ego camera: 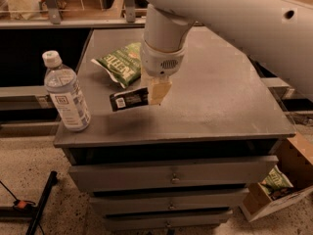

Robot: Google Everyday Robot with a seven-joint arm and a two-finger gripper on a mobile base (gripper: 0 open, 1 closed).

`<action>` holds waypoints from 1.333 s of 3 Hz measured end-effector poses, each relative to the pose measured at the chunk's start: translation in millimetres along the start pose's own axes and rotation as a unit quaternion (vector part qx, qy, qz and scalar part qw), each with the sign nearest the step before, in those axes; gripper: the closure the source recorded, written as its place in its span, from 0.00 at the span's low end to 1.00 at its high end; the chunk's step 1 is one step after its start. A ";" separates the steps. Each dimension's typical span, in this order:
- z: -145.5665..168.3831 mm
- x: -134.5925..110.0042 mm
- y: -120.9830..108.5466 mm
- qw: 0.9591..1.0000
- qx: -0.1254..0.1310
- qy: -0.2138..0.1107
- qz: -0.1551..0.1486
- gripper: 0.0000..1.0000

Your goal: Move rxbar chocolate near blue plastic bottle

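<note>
The rxbar chocolate (128,99) is a small flat black bar with a white patch at its left end. My gripper (157,91) is opening at its right end, a little above the grey cabinet top (220,102). The blue plastic bottle (66,93) stands upright at the front left corner of the top, with a white cap and a white label. The bar's left end is a short way to the right of the bottle. My white arm comes down from the upper right.
A green chip bag (123,64) lies on the top just behind the bar and gripper. The cabinet has drawers below. A cardboard box (276,190) with a green bag sits on the floor at the right. A black stand leg (39,204) lies at the lower left.
</note>
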State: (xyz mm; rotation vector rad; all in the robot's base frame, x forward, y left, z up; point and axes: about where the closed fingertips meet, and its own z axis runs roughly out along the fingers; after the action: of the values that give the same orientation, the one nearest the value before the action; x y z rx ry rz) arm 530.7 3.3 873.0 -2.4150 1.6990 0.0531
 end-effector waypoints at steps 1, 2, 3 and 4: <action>2.0 -11.4 -5.7 1.000 0.000 -0.003 0.000 0.59; -0.8 -22.6 -14.8 1.000 0.009 -0.013 0.009 0.36; -0.7 -23.2 -15.1 1.000 0.010 -0.013 0.008 0.13; -0.6 -23.9 -15.4 1.000 0.011 -0.014 0.008 0.00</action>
State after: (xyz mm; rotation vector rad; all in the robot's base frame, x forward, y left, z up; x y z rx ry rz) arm 536.8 30.4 878.9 -2.3736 1.6980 0.0678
